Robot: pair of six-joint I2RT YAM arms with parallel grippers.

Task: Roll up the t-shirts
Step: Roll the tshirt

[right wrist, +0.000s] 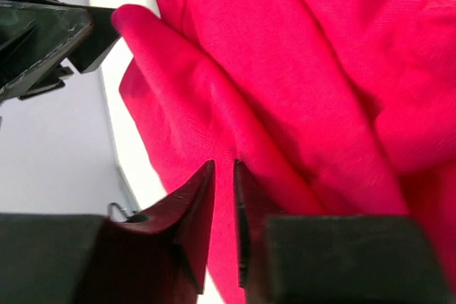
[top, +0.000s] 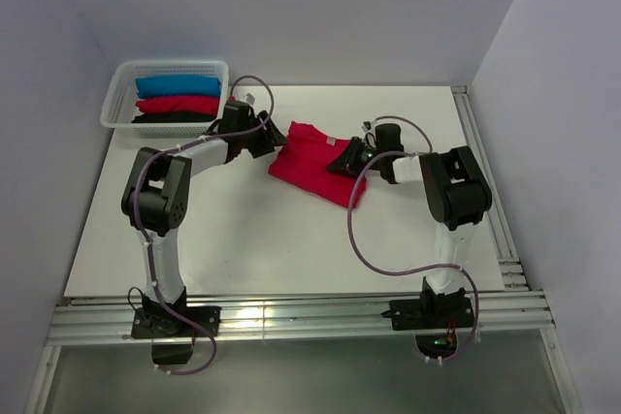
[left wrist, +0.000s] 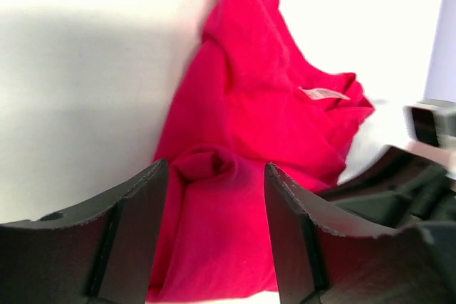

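Note:
A crimson-red t-shirt (top: 309, 167) lies folded on the white table, its white neck label (left wrist: 322, 93) facing up. My left gripper (top: 275, 143) is at the shirt's left edge. In the left wrist view its gripper (left wrist: 216, 165) is open, with a folded ridge of the shirt (left wrist: 249, 126) lying in the gap between the fingers. My right gripper (top: 340, 162) rests on the shirt's right side. In the right wrist view that gripper (right wrist: 223, 165) has its jaws a narrow slit apart over the red cloth (right wrist: 299, 69), and I see nothing pinched between them.
A white basket (top: 116, 94) at the back left holds rolled bundles: blue (top: 178, 85), red (top: 178, 105) and black (top: 173, 118). A metal rail (top: 482, 176) runs along the table's right edge. The left arm's fingers (right wrist: 50, 33) show at the right wrist view's top left.

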